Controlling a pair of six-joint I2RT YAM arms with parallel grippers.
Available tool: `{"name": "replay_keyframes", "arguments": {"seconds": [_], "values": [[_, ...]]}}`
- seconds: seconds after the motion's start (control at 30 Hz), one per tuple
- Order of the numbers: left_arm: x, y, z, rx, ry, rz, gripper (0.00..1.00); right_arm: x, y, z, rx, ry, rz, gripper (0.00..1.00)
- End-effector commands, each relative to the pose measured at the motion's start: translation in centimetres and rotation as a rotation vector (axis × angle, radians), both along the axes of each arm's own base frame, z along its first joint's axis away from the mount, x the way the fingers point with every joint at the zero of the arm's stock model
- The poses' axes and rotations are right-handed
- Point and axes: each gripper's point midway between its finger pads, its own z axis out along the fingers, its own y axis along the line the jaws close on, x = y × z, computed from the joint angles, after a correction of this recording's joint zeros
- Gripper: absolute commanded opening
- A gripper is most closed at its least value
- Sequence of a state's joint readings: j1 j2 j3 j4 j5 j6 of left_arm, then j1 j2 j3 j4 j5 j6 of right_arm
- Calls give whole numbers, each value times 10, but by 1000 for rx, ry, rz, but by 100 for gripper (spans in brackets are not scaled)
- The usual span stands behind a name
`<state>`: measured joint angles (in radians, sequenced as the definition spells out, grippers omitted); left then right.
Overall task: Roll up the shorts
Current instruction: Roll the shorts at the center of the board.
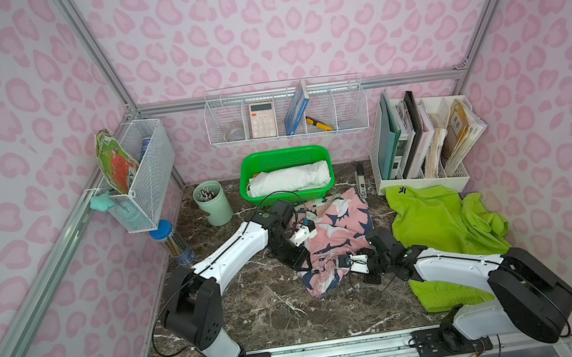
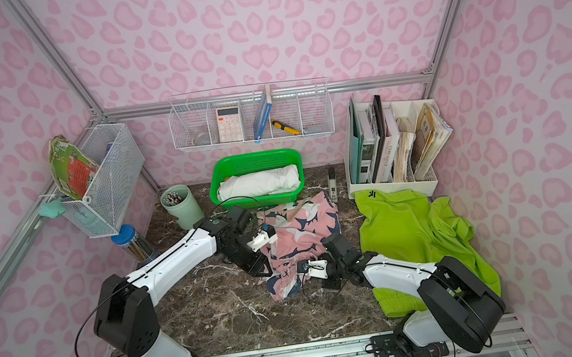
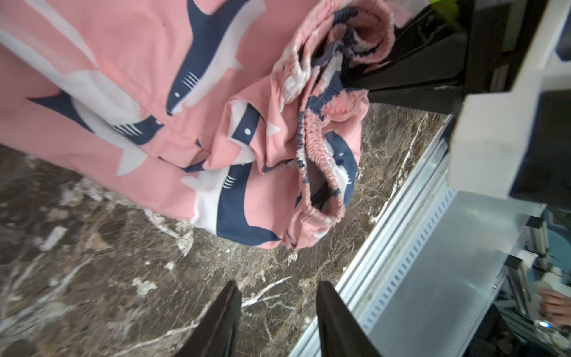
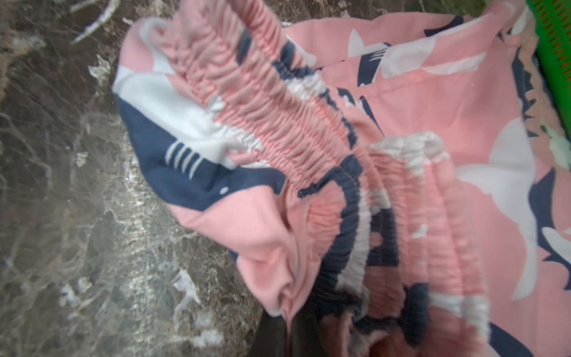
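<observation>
The pink shark-print shorts (image 1: 340,228) (image 2: 302,231) lie crumpled in the middle of the marble table (image 1: 267,302). Their elastic waistband (image 4: 278,102) is bunched toward the front. My right gripper (image 4: 289,321) is shut on a fold of pink cloth at the waist edge, and in a top view it (image 1: 329,264) reaches in from the right. My left gripper (image 3: 278,286) is open with only bare marble between its fingers, just off the shorts' left edge (image 1: 306,267). The lime green shorts (image 1: 441,226) (image 2: 407,231) lie spread at the right, partly under my right arm.
A green basket (image 1: 249,165) holding a rolled white cloth stands at the back. A mint pen cup (image 1: 214,203) and a blue-lidded jar (image 1: 172,241) stand at the left. A white file organizer (image 1: 422,142) is at the back right, with a wire shelf (image 1: 287,111) on the wall.
</observation>
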<state>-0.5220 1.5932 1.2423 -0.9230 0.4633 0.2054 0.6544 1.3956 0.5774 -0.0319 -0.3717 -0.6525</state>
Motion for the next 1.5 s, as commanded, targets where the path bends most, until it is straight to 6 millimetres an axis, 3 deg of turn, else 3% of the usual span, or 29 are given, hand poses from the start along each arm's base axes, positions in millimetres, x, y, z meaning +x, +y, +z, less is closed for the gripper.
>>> {"name": "replay_keyframes", "arguments": {"seconds": [0.0, 0.2, 0.37, 0.7, 0.83, 1.1, 1.13, 1.17, 1.23, 1.47], "values": [[21, 4, 12, -4, -183, 36, 44, -10, 1, -2, 29, 195, -35, 0], [25, 1, 42, -101, -476, -14, 44, -1, 2, -2, 40, 401, -69, 0], [23, -6, 47, -35, -653, -66, 46, -4, 5, -2, 38, 500, -75, 0], [7, -45, 24, 64, -862, -268, 58, 9, 5, 4, 75, 640, -154, 0], [1, -63, 8, 90, -896, -354, 64, 11, 6, 0, 64, 674, -167, 0], [4, -84, -28, 150, -915, -419, 66, 16, 6, -1, 60, 703, -180, 0], [4, -84, -32, 157, -910, -426, 78, 17, 6, -1, 60, 703, -182, 0], [6, -85, -34, 163, -909, -424, 79, 16, 6, -1, 60, 705, -181, 0], [8, -86, -36, 176, -911, -425, 99, 17, 5, -2, 60, 705, -184, 0], [13, -93, -53, 198, -899, -462, 99, 17, 6, -3, 60, 712, -183, 0]]}}
